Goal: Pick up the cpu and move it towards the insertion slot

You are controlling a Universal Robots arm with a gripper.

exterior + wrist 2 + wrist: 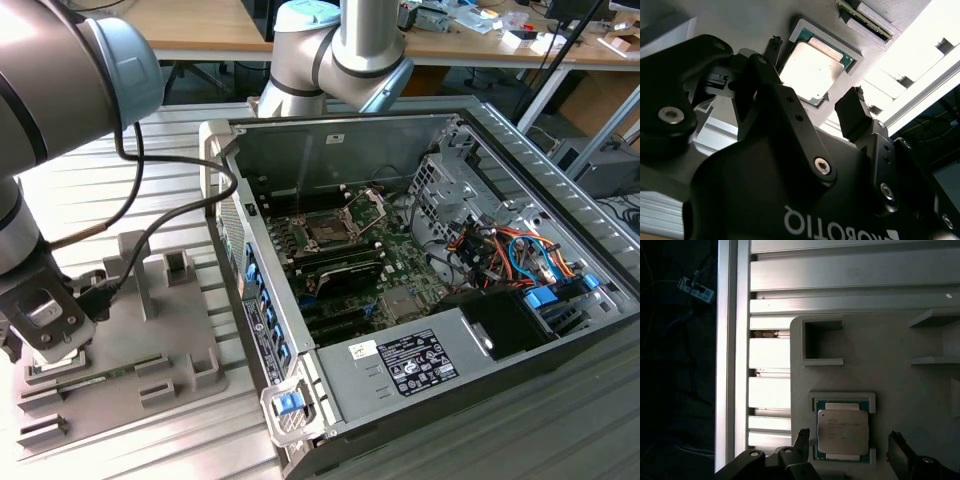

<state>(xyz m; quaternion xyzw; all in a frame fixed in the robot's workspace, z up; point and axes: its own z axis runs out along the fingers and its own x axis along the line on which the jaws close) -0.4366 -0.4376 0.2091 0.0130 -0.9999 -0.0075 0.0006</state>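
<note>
The cpu [842,431] is a flat square chip with a pale metal top, lying in a shallow square recess of the grey holder [900,340]. In both wrist views my gripper [849,441] is open just above it, with one black fingertip [801,437] on each side and a small gap to the chip's edges. The chip [812,70] lies flat between the fingers [855,112]. In the exterior view the gripper [45,330] hangs over the holder at the exterior view's left. The insertion slot [325,230] sits inside the open computer case, its metal bracket [368,205] raised.
A long green memory stick [862,20] lies in a groove of the holder beside the chip. The computer case [420,260] has tall side walls, a drive cage and coloured cables at the exterior view's right. The holder rests on a ribbed aluminium table [170,140].
</note>
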